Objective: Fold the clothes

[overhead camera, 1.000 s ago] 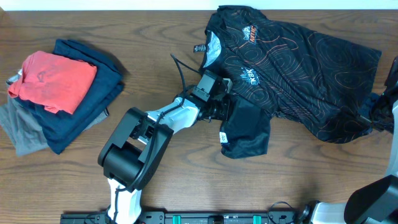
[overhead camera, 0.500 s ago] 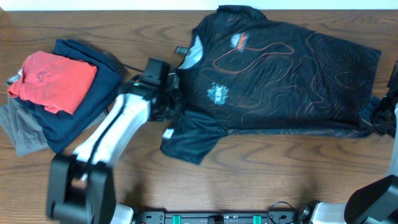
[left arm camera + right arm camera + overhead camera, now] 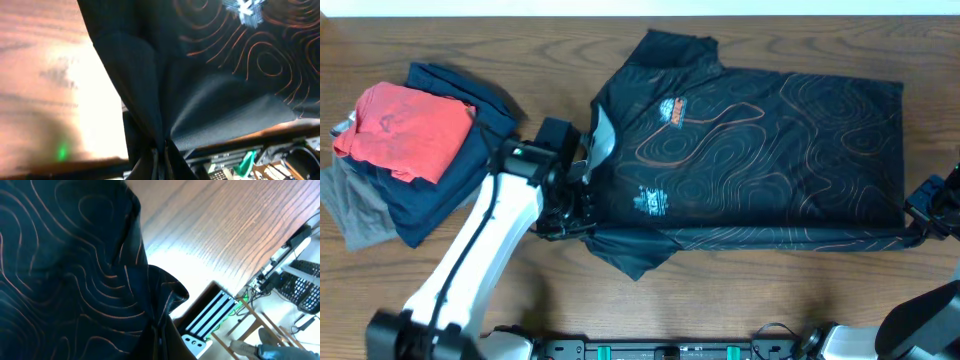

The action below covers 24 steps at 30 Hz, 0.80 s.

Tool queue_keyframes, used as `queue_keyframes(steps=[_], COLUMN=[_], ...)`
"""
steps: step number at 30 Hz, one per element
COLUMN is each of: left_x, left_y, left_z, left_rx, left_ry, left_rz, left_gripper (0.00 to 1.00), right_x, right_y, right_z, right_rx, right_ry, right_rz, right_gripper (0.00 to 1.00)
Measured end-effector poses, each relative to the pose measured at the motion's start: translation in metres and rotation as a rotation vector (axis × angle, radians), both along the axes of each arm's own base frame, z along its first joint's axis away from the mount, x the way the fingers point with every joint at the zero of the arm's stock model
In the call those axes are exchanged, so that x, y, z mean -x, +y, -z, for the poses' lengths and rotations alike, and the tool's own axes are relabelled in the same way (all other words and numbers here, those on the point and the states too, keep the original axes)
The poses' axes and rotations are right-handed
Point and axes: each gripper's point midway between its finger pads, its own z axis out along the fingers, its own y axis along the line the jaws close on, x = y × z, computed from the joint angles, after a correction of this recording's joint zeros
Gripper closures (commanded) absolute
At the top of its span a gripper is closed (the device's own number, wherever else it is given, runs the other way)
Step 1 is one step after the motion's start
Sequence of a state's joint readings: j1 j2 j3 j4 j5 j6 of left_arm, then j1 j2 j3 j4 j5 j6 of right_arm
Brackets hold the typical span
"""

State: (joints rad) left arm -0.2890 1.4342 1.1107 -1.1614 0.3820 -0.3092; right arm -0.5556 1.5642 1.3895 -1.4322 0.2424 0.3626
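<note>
The clothes, a black jersey (image 3: 750, 140) with orange contour lines, lies stretched across the table's right half, collar to the left and hem to the right. My left gripper (image 3: 568, 212) is shut on its near left edge, by the sleeve that trails toward the front. Fabric (image 3: 210, 100) bunches into the shut left gripper (image 3: 160, 150) in the left wrist view. My right gripper (image 3: 923, 215) is shut on the near hem corner at the far right. In the right wrist view the cloth (image 3: 65, 270) gathers into the shut right gripper (image 3: 161, 330).
A pile of folded garments sits at the far left: a red shirt (image 3: 405, 130) on top of a navy one (image 3: 465, 170), with a grey one (image 3: 355, 215) underneath. The arms' base rail (image 3: 670, 350) runs along the front edge.
My left arm has swung left and toward the front with the jersey's edge in its grip. The crumpled jersey has been pulled out flat. The right gripper has barely moved.
</note>
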Motion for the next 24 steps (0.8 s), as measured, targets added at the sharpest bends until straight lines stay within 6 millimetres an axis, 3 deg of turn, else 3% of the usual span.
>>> queue_keyframes(steps=[6, 12, 16, 24], left_x=[0.006, -0.032, -0.063, -0.124], left_y=[0.002, -0.01, -0.019, -0.037], left_z=[-0.032, -0.049, -0.047, -0.015], left_rx=[0.04, 0.099, 0.123, 0.143], left_ry=[-0.133, -0.332, -0.411, -0.481], left_rz=[0.0, -0.001, -0.001, 0.0], left_gripper=[0.94, 0.94, 0.94, 0.94], right_x=[0.01, -0.015, -0.032, -0.059], right_y=[0.003, -0.002, -0.007, -0.015], right_z=[0.011, 0.021, 0.028, 0.052], right_rx=[-0.023, -0.018, -0.001, 0.023], right_ry=[0.03, -0.081, -0.16, -0.288], right_rz=[0.014, 0.012, 0.007, -0.004], right_gripper=[0.99, 0.99, 0.99, 0.99])
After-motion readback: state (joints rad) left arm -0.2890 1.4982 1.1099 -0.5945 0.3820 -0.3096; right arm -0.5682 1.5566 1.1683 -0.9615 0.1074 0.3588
